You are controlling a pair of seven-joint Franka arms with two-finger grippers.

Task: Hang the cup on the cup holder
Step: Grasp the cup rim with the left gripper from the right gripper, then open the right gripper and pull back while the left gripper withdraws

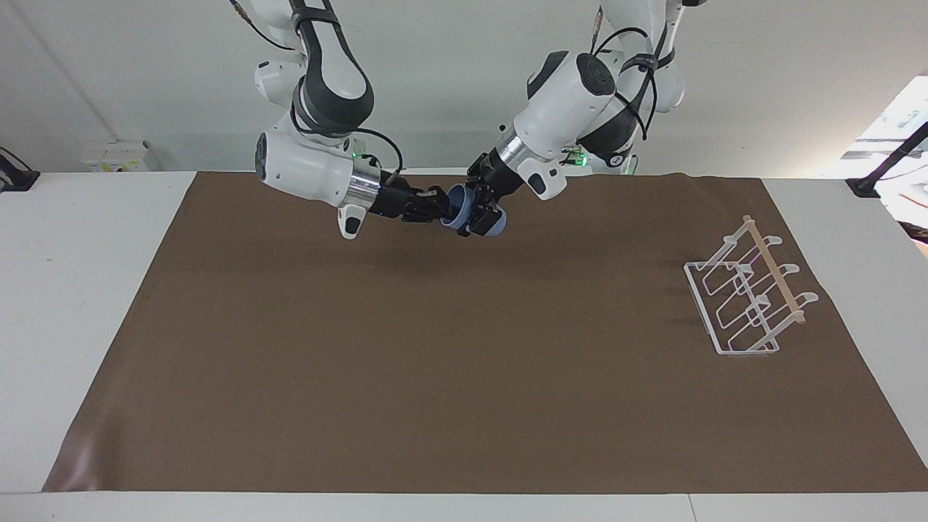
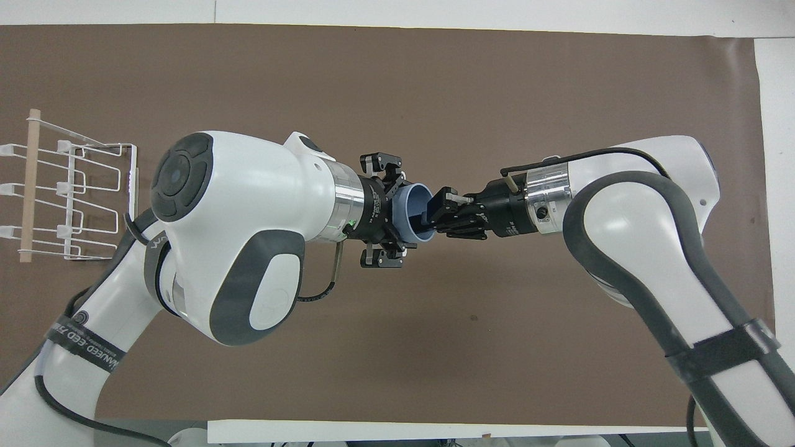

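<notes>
Cup point(image 1: 460, 211) over mat point(image 1: 464, 377), rack point(image 1: 747, 297) well apart

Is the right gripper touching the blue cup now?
Touching: the overhead view shows the right gripper pinching the rim of the cup.

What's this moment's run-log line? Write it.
stage: mid-air handover | light-blue cup: held over mat | left gripper: starting to close on cup base | right gripper: shut on cup rim | cup holder: empty, left arm's end
</notes>
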